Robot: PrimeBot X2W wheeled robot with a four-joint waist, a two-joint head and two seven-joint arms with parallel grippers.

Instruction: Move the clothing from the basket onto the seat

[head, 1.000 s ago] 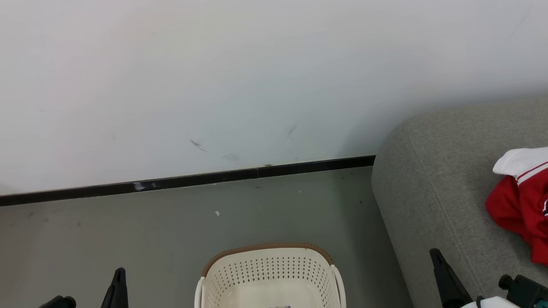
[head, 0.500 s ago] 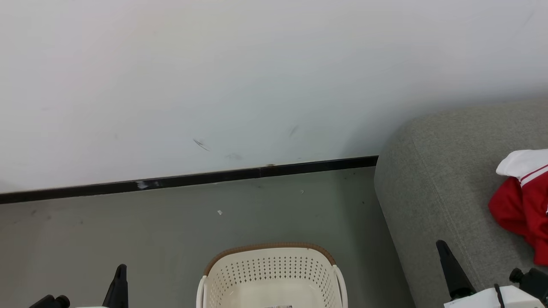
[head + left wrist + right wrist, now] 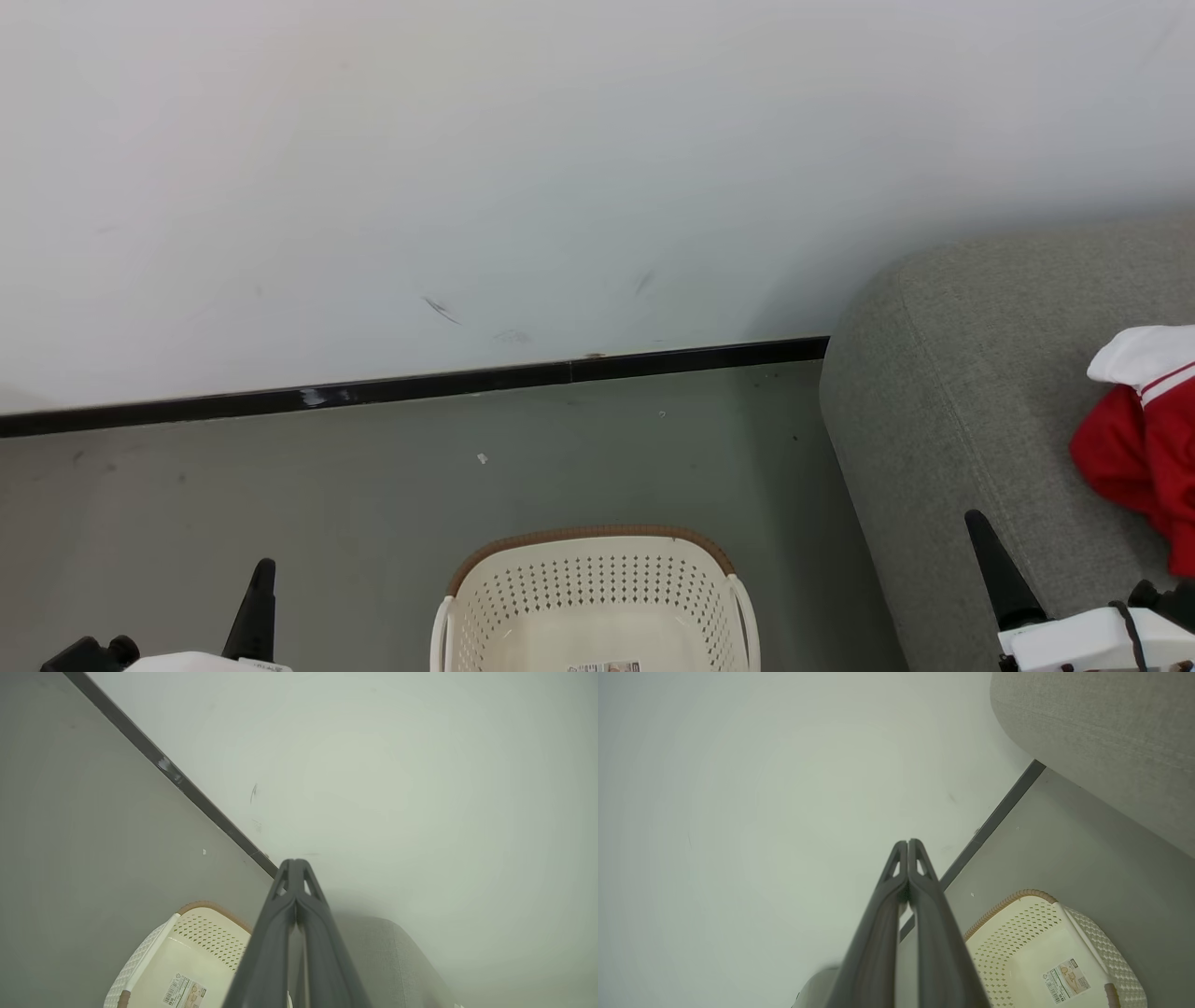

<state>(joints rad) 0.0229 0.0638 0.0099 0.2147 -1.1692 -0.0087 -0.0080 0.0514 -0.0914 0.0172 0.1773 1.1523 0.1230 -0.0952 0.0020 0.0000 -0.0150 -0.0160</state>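
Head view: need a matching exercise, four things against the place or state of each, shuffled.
Things:
1. basket
2. clothing
3. left gripper
4. baseboard

Place or state:
A. shut, holding nothing
B. lying on the grey seat
C. black strip along the foot of the wall
D. standing on the floor, a label on its bare bottom

Pairs: 1-D, 2-B, 3-A, 4-C
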